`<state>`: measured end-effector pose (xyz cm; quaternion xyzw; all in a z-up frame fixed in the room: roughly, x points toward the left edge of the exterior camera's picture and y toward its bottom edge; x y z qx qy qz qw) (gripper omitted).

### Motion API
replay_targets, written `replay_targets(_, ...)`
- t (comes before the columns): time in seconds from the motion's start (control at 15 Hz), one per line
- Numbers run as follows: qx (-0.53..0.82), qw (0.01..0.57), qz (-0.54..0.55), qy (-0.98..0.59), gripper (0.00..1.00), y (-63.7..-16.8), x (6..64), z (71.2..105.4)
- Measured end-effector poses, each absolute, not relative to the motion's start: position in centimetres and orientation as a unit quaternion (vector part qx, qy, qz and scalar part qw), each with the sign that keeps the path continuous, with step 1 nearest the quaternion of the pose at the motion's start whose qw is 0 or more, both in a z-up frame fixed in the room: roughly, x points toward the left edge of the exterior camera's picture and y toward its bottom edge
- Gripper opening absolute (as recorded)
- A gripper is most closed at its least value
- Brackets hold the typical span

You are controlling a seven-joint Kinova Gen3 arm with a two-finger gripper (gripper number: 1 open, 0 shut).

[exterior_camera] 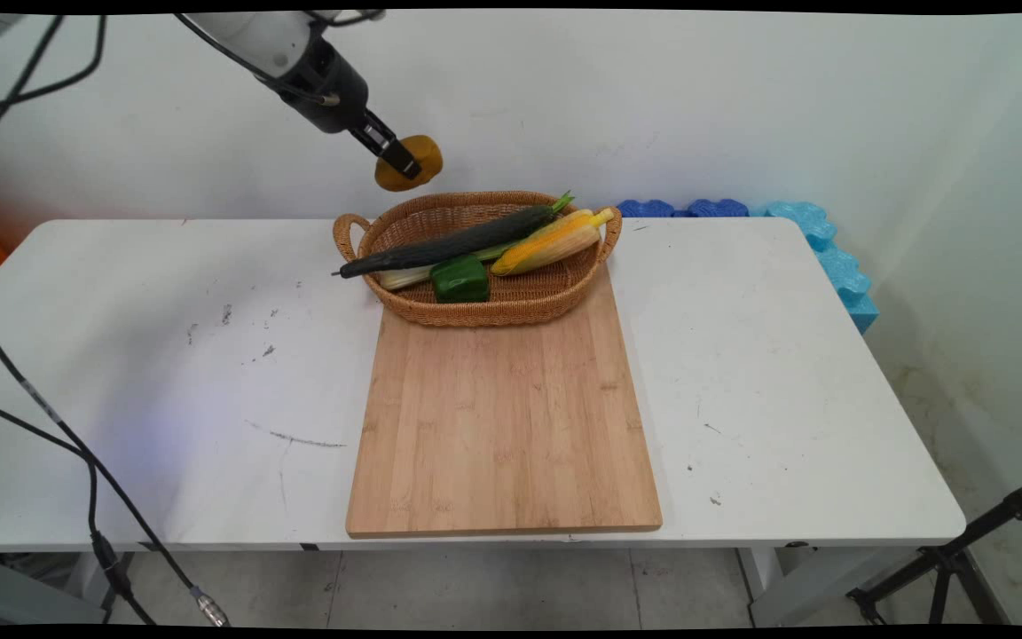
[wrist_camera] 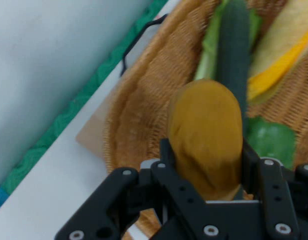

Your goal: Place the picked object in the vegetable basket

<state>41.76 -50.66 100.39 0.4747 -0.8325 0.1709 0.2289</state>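
Holding a brown-yellow potato (exterior_camera: 411, 165) in the pincer (exterior_camera: 401, 162), fingers (wrist_camera: 166, 156) closed against both its sides, up in the air above the far-left rim of the wicker basket (exterior_camera: 511, 306). Potato clear of the basket, touching nothing but the pincer. Basket sits at the far end of a wooden cutting board (exterior_camera: 502, 417), near edge overlapping the board, on the white desk (exterior_camera: 165, 373). Inside the basket: long dark cucumber (exterior_camera: 449, 249) lying diagonally, stem end poking out over the left rim; corn cob (exterior_camera: 551, 241) in its husk beside it toward the right handle; green pepper (exterior_camera: 459, 279) at the near side, just under the cucumber; pale green stalk (exterior_camera: 409, 276) partly hidden beneath the cucumber. Hand view confirms potato directly over the basket's interior, cucumber (wrist_camera: 234, 50), corn (wrist_camera: 281, 55) and pepper (wrist_camera: 271, 142) below. Blue foam pieces (exterior_camera: 817, 244) along the wall at the desk's far right corner.
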Motion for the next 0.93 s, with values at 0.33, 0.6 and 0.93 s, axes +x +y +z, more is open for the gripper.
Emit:
replay_targets(0.33,0.503,0.206,0.168,-0.822,0.0,-54.1,42.9,96.1)
replay_targets(0.6,0.511,0.2,0.159,-0.821,0.0,-55.7,42.9,93.1)
replay_targets(0.93,0.518,0.195,0.147,-0.82,0.0,-57.0,42.6,89.9)
